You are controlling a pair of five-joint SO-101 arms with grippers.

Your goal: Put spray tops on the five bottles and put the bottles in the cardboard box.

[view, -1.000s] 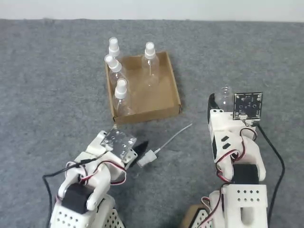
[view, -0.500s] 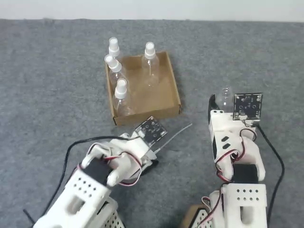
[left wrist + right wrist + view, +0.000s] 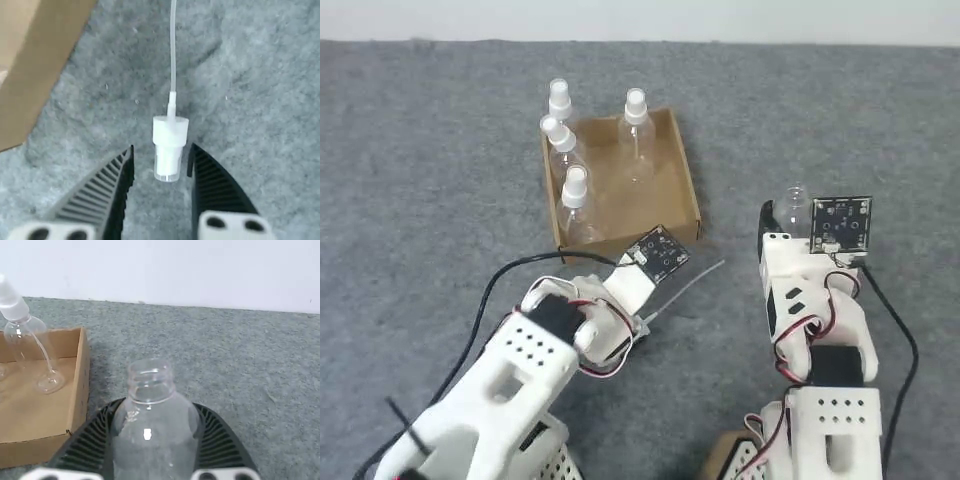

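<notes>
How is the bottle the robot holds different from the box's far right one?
The held bottle has no top; the boxed bottle has a white spray top. The held bottle is in the right gripper, the boxed bottle inside the box. Both are clear, upright.

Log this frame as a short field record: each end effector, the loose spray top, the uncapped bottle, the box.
Left end effector: open, fingers either side of the white plastic spray top, which lies on the grey carpet
Right end effector: shut on the clear uncapped plastic bottle, held upright
Brown cardboard box: holds four capped clear bottles
Left to do: cap the fifth bottle, box it
</notes>
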